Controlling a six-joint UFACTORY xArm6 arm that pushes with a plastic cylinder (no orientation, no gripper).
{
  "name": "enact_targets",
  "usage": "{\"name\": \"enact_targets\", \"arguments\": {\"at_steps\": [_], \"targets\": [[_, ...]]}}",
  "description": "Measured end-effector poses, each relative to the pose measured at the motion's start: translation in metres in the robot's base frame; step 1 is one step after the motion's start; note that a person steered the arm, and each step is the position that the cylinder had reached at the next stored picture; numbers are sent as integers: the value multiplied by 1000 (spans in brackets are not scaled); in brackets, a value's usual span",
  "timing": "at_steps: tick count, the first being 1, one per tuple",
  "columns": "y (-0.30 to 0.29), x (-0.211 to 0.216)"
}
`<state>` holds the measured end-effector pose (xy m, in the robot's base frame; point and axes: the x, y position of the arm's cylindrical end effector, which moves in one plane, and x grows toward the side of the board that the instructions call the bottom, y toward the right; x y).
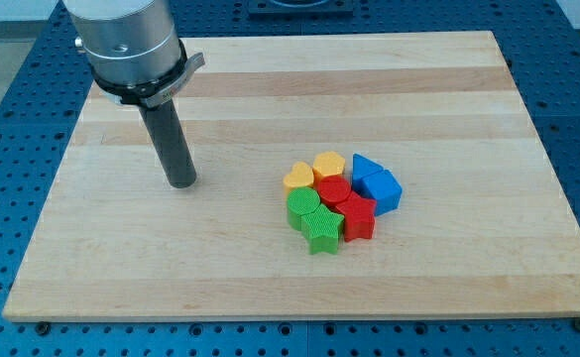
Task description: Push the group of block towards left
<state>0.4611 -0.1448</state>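
Block cluster (342, 199) stretches lower-left to upper-right, my tip (181, 183) well left.

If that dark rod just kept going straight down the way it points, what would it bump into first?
Only the wooden board. My tip seems to rest on bare wood already, well to the view's left of the yellow heart and its cluster.

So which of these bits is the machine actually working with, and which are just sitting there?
Part of the job:
my tip, to the view's left of the cluster, touching nothing
yellow heart
yellow block
two red blocks
red star
green block
green star
two blue blocks

Just there:
wooden board
blue perforated table
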Motion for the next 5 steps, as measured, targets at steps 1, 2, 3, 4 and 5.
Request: {"name": "enact_targets", "arguments": {"at_steps": [1, 2, 3, 4, 5], "targets": [[17, -43], [97, -65], [192, -64], [295, -52], [357, -18]]}}
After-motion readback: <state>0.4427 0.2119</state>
